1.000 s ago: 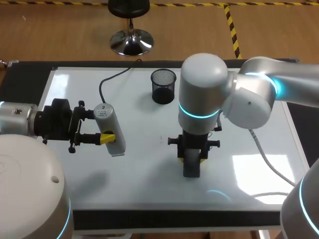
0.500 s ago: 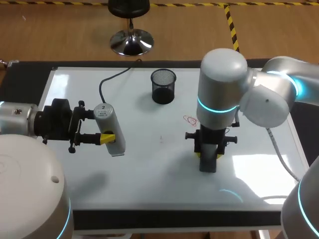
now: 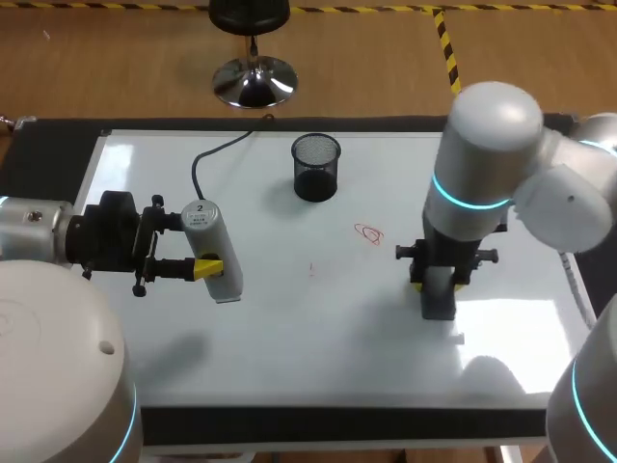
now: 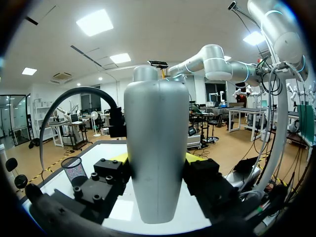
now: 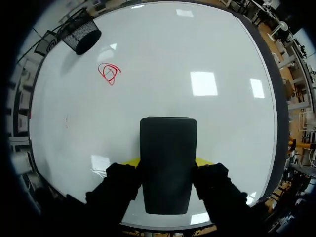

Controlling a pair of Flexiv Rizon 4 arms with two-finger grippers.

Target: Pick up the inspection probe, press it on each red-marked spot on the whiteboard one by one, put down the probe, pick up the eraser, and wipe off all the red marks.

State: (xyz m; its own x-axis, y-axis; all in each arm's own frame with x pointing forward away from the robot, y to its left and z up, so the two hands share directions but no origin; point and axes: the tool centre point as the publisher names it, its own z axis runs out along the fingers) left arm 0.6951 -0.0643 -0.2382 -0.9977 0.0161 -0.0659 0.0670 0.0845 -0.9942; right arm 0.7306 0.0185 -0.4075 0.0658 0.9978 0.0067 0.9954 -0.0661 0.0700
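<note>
Wiping step in hand. Right gripper [image 3: 439,284] holds eraser [image 3: 437,305] above whiteboard [image 3: 289,338], right of red mark [image 3: 369,233], apart from it. Left gripper [image 3: 201,245] grips probe [image 4: 157,153] over board's left side. Now: carrying eraser rightward, away from mark.

Bright ceiling light glares off the whiteboard [image 3: 501,333], casting soft shadows.

The whiteboard [image 3: 289,328] lies on the bench [image 3: 53,159]. The eraser [image 5: 168,163] sits between the right fingers [image 5: 201,161], with the scribbled mark [image 5: 109,73] ahead of them and the mesh cup [image 5: 81,33] beyond it. The inspection probe [image 3: 214,251] sits between the left fingers [image 3: 206,267], well apart from the eraser.
</note>
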